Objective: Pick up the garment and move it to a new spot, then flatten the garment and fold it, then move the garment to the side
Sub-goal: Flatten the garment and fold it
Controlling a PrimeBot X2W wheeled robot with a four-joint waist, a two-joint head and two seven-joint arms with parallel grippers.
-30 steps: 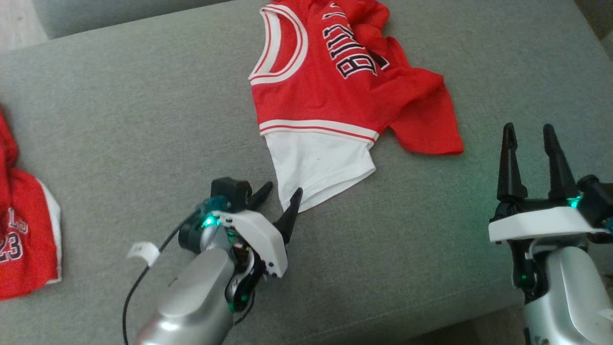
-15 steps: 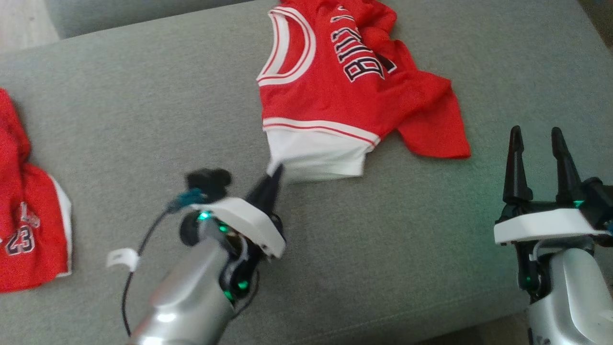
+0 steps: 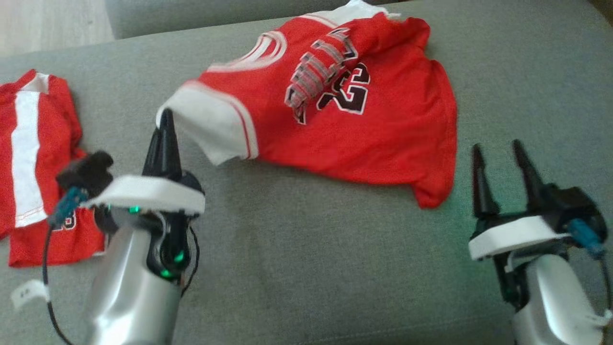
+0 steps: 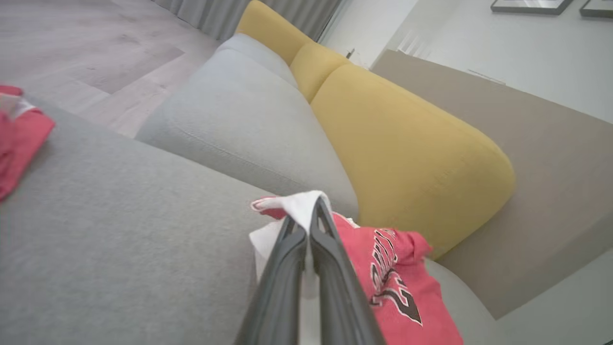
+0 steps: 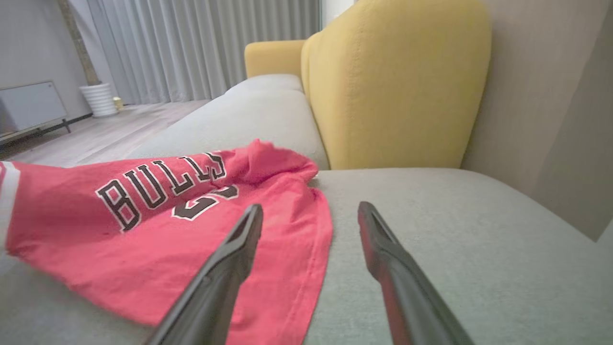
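Subject: the red jersey point(image 3: 345, 124), white-trimmed with black lettering. It lies on the grey seat cushion point(image 3: 297, 249), toward the far middle of the head view. Most of its body rests on the fabric. It is rumpled, with a fold across the chest print.

Its white edge point(image 3: 210, 124) is raised off the cushion at the robot's left end. The left gripper point(image 3: 165, 120) has its two fingers pressed together on that edge. The left wrist view confirms this: white cloth is pinched between the closed tips and drapes over them.

Judgement: a single edge is held so the rest of the cloth can trail and draw out as it is carried to a new spot. The grip is narrow, so the cloth may slip or bunch.

The right gripper point(image 3: 495, 151) has its fingers apart and holds nothing. It stands near the jersey's red lower corner but apart from it. Judgement: it is placed there to take a second corner once flattening begins.

Surroundings: a second red garment point(image 3: 33, 158) lies at the cushion's left end, well apart from the subject. A yellow backrest point(image 4: 407, 158) rises behind the seat. Neither obstructs the work.

Status: relocation is in hand; flattening and folding are not yet done.
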